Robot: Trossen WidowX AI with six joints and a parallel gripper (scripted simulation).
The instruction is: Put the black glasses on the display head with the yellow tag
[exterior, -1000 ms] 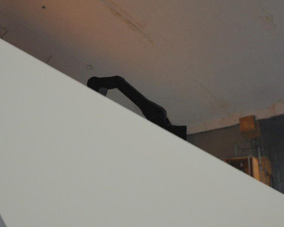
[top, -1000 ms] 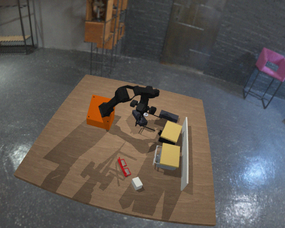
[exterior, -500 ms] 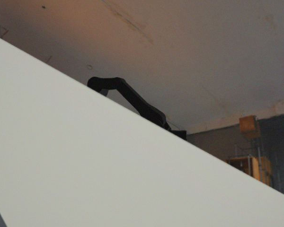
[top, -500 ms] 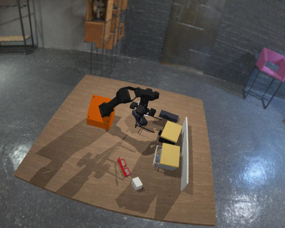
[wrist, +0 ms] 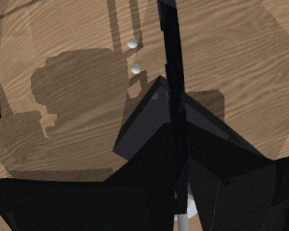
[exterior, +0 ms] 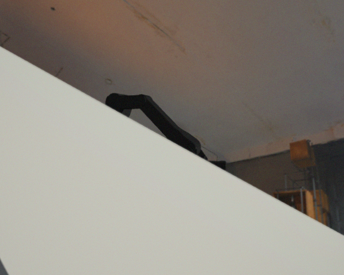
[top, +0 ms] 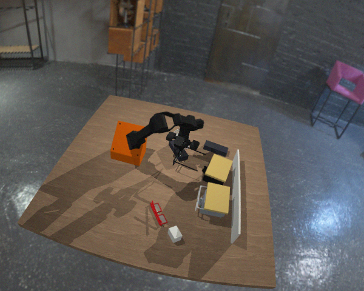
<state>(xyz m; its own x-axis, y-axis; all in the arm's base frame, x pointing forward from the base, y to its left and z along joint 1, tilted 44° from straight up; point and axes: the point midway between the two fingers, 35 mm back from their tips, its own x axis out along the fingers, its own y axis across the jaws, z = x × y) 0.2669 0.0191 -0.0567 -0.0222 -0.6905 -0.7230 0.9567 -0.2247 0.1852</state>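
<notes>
The black glasses [top: 185,166] [wrist: 174,63] are held by my gripper [top: 179,153] [wrist: 175,131], shut on the front frame. They are above the table. Both temples point toward the heads and stop short of them. The frame looks edge-on in the wrist view, with two pale nose pads beside it. The black head [top: 213,179] stands behind the other head, under a yellow slab [top: 219,167]. The grey head [top: 212,213] has a similar yellow slab [top: 218,197] and pale-framed glasses [top: 198,199] at its front. I cannot tell which head has the yellow tag.
A white upright panel [top: 236,194] stands behind the heads and blocks most of the exterior view. A dark block [top: 215,147] lies near the black head; another dark object [wrist: 142,127] is below my gripper. Red glasses [top: 156,214], a white block [top: 175,233] and an orange box [top: 124,153] are on the table.
</notes>
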